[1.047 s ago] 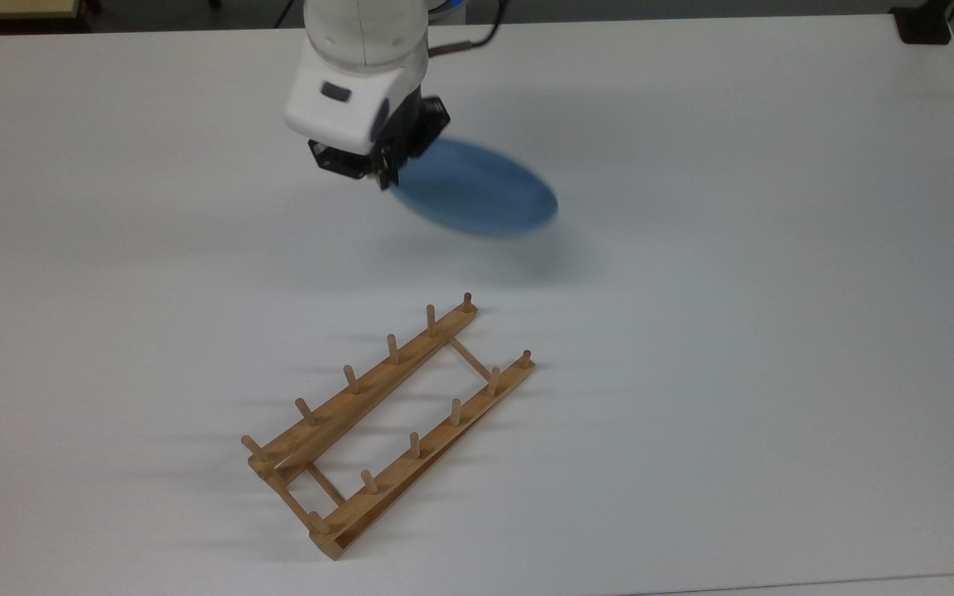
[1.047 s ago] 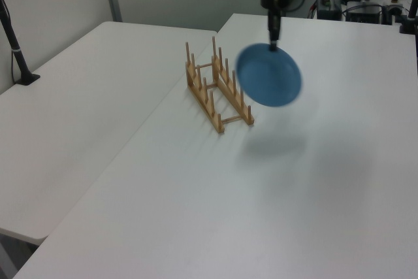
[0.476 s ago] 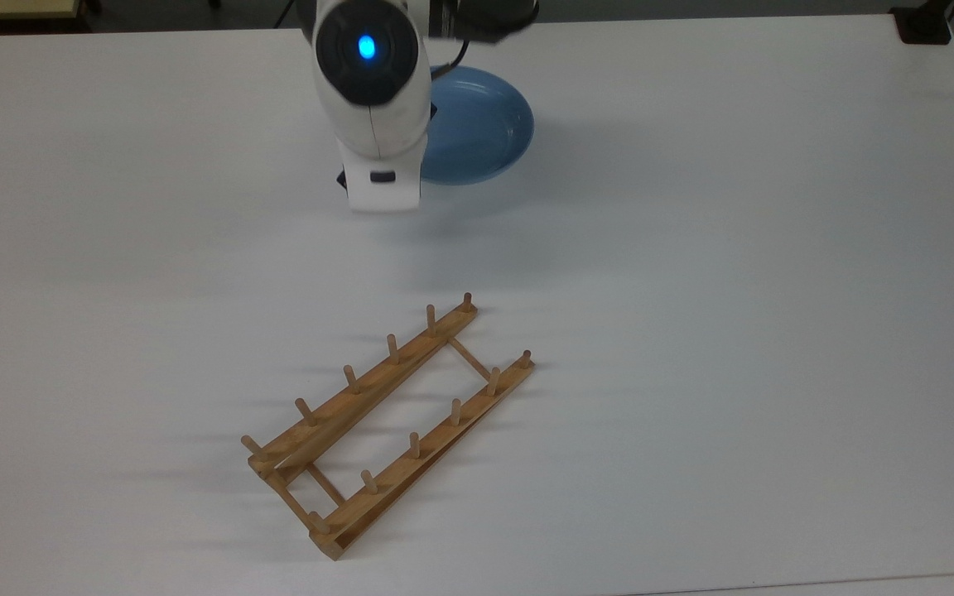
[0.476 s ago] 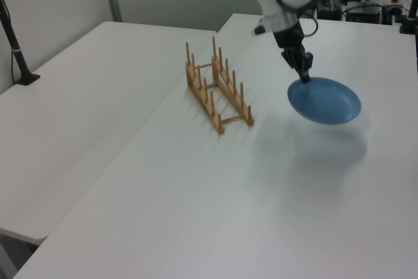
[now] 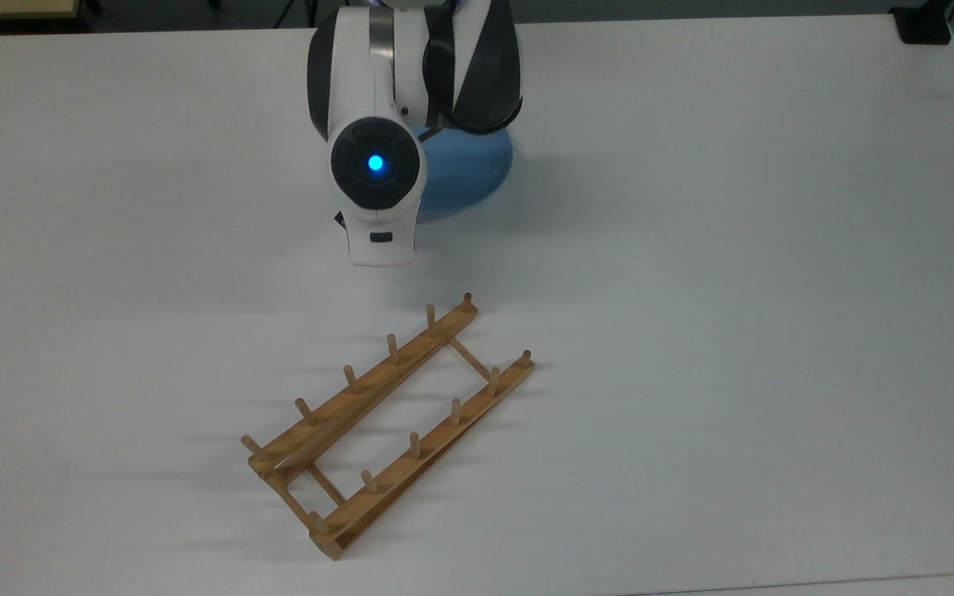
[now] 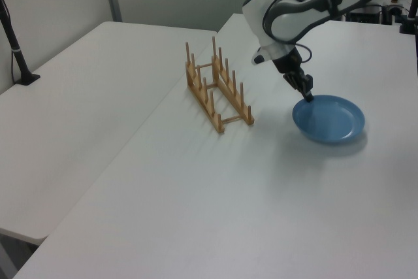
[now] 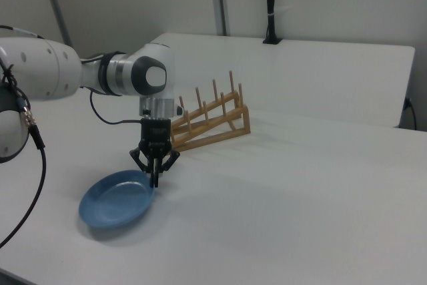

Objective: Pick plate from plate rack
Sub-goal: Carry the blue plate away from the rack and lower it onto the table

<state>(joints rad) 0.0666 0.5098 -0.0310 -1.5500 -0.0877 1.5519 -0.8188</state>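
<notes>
The light-blue plate (image 6: pixel 330 119) lies flat and low on the white table, apart from the rack, at the left view's right. My gripper (image 6: pixel 307 96) points down at the plate's near-left rim, shut on it. In the right view the plate (image 7: pixel 117 198) sits at the lower left with the gripper (image 7: pixel 155 179) pinching its right edge. In the top view my arm covers most of the plate (image 5: pixel 469 174). The wooden plate rack (image 5: pixel 365 387) stands with nothing between its pegs, lying diagonally in the top view; the rack (image 6: pixel 208 106) is left of the plate in the left view.
A black post (image 6: pixel 16 50) stands on the far-left table in the left view. A dark block (image 5: pixel 924 25) sits at the top view's upper right corner. A black cable (image 7: pixel 33 138) hangs from my arm at the right view's left.
The plate has swung from upright and hanging to flat, and has come down onto or just above the table. My arm has lowered and tilted with it, further from the rack.
</notes>
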